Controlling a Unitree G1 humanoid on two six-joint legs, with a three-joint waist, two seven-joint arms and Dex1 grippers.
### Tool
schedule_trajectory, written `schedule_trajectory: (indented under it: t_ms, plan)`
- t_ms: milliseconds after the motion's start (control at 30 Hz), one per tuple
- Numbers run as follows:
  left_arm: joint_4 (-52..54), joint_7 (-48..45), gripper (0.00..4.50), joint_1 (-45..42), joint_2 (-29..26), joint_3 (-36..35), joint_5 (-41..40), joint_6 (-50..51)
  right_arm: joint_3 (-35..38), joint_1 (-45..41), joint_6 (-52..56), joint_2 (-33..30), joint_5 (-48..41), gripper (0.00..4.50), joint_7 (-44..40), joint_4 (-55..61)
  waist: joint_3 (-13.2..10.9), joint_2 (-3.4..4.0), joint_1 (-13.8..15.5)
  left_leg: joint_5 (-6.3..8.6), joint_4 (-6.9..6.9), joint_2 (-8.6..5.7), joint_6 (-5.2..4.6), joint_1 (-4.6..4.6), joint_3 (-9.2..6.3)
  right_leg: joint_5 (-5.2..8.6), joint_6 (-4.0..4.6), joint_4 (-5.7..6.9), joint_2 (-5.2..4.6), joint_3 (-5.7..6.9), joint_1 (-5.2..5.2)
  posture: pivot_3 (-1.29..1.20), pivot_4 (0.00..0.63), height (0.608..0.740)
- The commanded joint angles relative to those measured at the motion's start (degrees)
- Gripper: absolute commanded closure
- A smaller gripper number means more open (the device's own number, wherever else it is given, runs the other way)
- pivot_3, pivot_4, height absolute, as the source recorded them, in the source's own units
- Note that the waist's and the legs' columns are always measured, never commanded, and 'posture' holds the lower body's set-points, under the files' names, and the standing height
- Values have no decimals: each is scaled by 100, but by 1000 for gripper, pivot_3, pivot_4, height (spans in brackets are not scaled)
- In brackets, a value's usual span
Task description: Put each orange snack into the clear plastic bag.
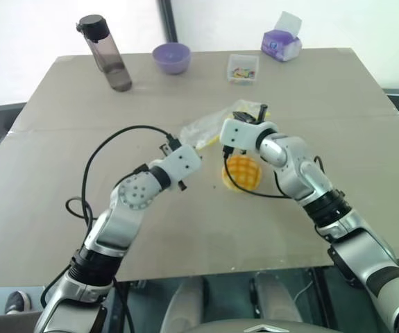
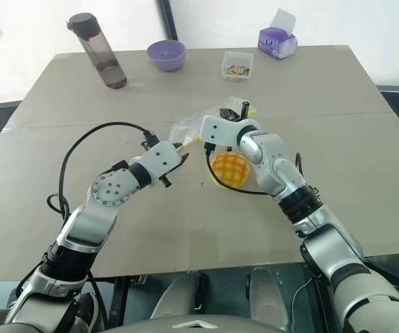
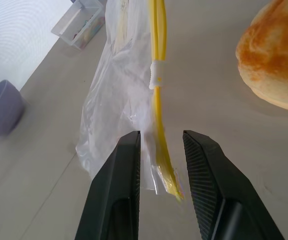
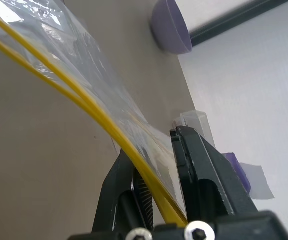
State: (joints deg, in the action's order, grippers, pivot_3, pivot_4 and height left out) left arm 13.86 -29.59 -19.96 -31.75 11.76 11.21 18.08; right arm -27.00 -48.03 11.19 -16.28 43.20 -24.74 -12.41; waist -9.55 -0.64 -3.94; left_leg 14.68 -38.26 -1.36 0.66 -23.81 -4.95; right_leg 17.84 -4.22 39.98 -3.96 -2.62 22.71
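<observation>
We hold the bag up off the table near the table's centre, so that its mouth can be spread for loading. The right gripper is a little open around one end of the yellow strip, with film and strip loose between its jaws. That end is not pinned, we judge, so the other arm has nothing firm to pull against.

The left gripper has its fingers apart, one on either side of the strip's free end, with the strip running between them and not yet squeezed. It looks placed to close on that end; with both ends held, the two lips could be parted.

The snack lies on the table at about five o'clock from the bag, just beside it and below the right wrist. Nothing grips it. It probably sits there so that it is a short reach once the bag gapes.

From the bag, the tub stands well apart at twelve o'clock, the bowl at eleven, the bottle at ten and the tissue pack at one. All are out of the working area.

Whether the seal is already unzipped we cannot tell. If it is shut, pulling the ends will only stretch the film.
</observation>
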Motion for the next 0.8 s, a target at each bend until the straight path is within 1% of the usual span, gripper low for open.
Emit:
schedule_trajectory:
  t_ms: [33,67,133,167,267,333,367,400,500,567,600,667,700,733,767,800]
  plan:
    - [62,40,4133,-85,48,-89,32,-133,117,-46,18,83,-139,3613,-51,318,0,0,-2,0,0,0,0,0,0,0,0,0,0,0,0,0,150,740]
    - [35,44,4391,-78,51,-73,52,-152,132,-35,44,104,-187,3613,-83,332,0,0,-3,0,0,0,0,0,0,0,0,0,0,0,0,0,150,740]
    - [7,48,4500,-62,58,-49,93,-178,138,-16,49,111,-226,3085,-100,368,0,0,0,0,0,0,0,0,0,0,0,0,0,0,0,0,150,740]
    - [4,48,4500,-58,63,-48,104,-188,136,-10,34,109,-229,2742,-87,385,0,0,0,0,0,0,0,0,0,0,0,0,0,0,0,0,150,740]
    - [-15,60,4500,-81,114,-59,126,-192,76,11,-49,30,-204,1436,-145,434,0,0,2,0,-1,0,0,0,0,0,0,0,0,0,0,0,150,740]
    - [-19,60,4500,-87,137,-68,146,-192,37,24,-98,-38,-195,429,-234,456,0,0,4,0,-1,0,0,0,0,0,0,0,0,0,0,0,150,740]
    - [-26,66,4500,-94,154,-73,155,-186,60,59,-101,-83,-218,88,-282,502,0,0,3,0,-1,0,0,0,-1,0,0,0,0,1,0,0,150,740]
    - [-21,70,4500,-91,165,-79,161,-182,80,92,-93,-113,-234,88,-313,549,0,0,3,0,-1,0,0,0,-1,0,0,0,0,1,0,0,150,740]
    - [-23,93,4500,-124,206,-85,188,-144,480,467,-98,-652,-606,88,-783,1106,1,-1,38,0,-1,-1,0,-1,-3,0,0,-1,-1,2,-2,0,150,740]
    - [-14,96,4500,-126,224,-106,194,-128,581,638,-70,-864,-800,88,-1035,1356,1,-1,70,1,-3,-3,-1,-3,-6,0,0,-5,-4,7,-6,0,150,740]
    - [-27,102,4500,-131,236,-109,200,-123,776,926,77,-1033,-1300,88,-1530,1751,1,-1,71,1,-5,-4,-2,-3,-3,0,0,-4,-4,5,-6,0,150,740]
    - [-65,111,4500,-147,256,-113,201,-111,1231,1370,770,-1188,-2367,88,-2473,2585,1,-2,86,1,-4,-2,-2,-2,-7,0,0,-5,-2,8,-10,0,150,740]
    - [-85,112,4500,-161,263,-110,202,-108,1419,1452,1122,-1168,-2739,88,-2704,2861,1,-2,89,2,-2,1,-3,-2,-11,0,0,-7,0,11,-12,0,150,740]
    - [-100,119,4500,-180,279,-101,204,-101,1583,1436,1562,-1038,-2999,88,-2741,3036,1,-1,58,3,-2,1,-5,-3,-11,0,0,-6,1,11,-12,0,150,740]
    - [-115,121,4500,-202,297,-87,210,-94,1711,1401,1957,-889,-3219,303,-2708,3154,1,-1,16,4,-2,3,-7,-1,-5,0,0,-3,2,5,-12,0,150,740]
    - [-125,122,4500,-217,312,-79,216,-90,1782,1371,2240,-798,-3366,620,-2671,3236,1,-1,-4,9,-4,3,-16,3,0,0,0,1,3,-1,-11,0,150,740]
